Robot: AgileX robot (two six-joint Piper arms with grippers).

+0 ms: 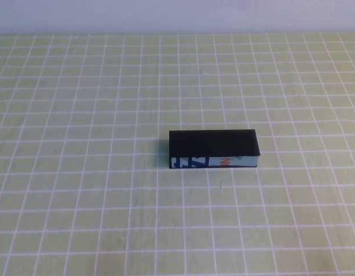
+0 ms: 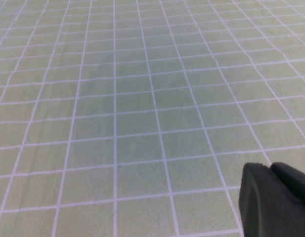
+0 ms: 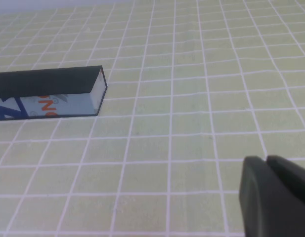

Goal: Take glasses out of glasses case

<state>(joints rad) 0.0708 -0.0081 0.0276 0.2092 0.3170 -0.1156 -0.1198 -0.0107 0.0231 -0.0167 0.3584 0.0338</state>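
Observation:
The glasses case (image 1: 214, 149) lies shut in the middle of the green gridded mat, black lid on top and its light blue printed front facing me. The right wrist view catches one end of the case (image 3: 53, 94) too. The glasses are hidden. My right gripper (image 3: 265, 160) hovers over bare mat well away from the case, its two dark fingers pressed together with nothing between them. My left gripper (image 2: 269, 167) sits over empty mat, also shut on nothing, and the case does not appear in its view. Neither arm shows in the high view.
A green mat with a white grid (image 1: 79, 201) covers the whole table. A pale wall strip (image 1: 177, 14) runs along the far edge.

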